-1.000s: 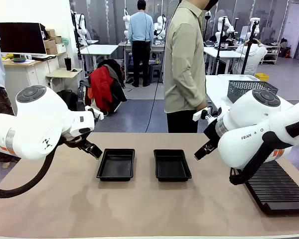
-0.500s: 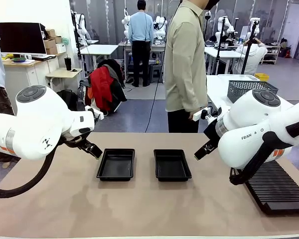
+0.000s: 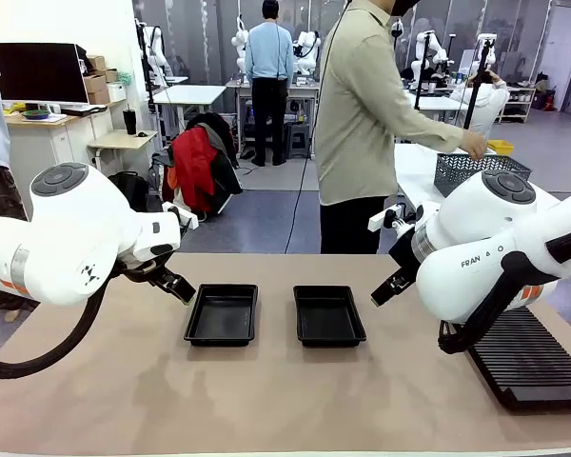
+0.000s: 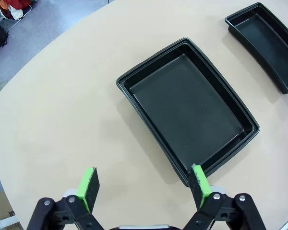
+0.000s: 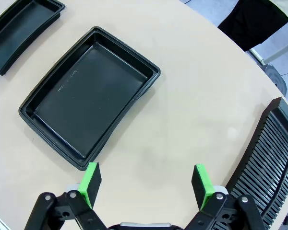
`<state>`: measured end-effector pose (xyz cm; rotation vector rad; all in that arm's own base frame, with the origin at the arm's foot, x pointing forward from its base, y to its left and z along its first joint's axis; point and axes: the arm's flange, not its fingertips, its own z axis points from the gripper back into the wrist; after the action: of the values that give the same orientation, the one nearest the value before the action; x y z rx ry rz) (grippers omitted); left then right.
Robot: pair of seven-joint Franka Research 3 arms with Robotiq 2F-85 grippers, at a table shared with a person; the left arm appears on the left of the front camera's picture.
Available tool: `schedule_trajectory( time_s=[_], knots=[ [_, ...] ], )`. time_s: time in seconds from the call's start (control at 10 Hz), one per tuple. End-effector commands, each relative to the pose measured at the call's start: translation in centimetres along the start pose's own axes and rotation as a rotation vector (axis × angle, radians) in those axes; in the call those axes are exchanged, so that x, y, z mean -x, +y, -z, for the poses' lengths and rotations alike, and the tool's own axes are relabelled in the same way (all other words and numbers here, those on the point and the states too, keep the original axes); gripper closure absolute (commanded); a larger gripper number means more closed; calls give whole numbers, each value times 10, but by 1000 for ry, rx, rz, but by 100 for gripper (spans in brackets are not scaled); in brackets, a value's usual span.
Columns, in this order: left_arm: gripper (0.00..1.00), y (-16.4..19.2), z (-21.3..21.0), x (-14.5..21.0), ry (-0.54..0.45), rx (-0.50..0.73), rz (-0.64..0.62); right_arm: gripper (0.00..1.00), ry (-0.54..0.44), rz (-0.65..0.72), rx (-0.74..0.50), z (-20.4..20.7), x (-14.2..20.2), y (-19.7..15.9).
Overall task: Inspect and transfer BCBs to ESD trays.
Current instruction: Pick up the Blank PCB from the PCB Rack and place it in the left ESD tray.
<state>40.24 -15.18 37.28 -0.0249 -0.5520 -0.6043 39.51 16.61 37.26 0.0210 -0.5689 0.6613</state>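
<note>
Since a second ago, only the person's hand [image 3: 473, 145] is being stretched out to the wire-mesh basket [image 3: 481, 171]. The left gripper [image 4: 144, 175] and right gripper [image 5: 146, 175] are being held wide and empty. One bare ESD tray [image 4: 187, 110] is lying just ahead of the left claw, the other ESD tray [image 5: 86, 96] ahead of the right. Every transfer is judged outstanding.

ESD trays [image 3: 221, 316]: glossy black plastic | table [image 3: 266, 400]: matt beige | rack [image 3: 528, 362]: ribbed black plastic

Black ESD trays [image 3: 221, 316], tan table [image 3: 266, 400]
Both are plain black; right of them, the rack [image 3: 528, 364] is black with fine ribbing.
</note>
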Motion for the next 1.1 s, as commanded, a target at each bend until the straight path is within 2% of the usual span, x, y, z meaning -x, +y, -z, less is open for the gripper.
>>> schedule_trajectory(
  time_s=[0.0,0.3,0.5,0.7,1.0],
  knots=[
    [0,0,0,0,0,0,0,0,0,0,0,0,0,0],
    [0,0,0,0,0,0,0,0,0,0,0,0,0,0],
    [0,3,-27,1,45,155,-41,0,36,44,-104,-43,-10,-15],
    [0,11,-69,-6,90,239,-62,0,65,111,-174,-88,-19,-31],
    [0,34,-122,-17,129,316,-214,0,84,228,-274,-160,-25,-65]
  ],
)
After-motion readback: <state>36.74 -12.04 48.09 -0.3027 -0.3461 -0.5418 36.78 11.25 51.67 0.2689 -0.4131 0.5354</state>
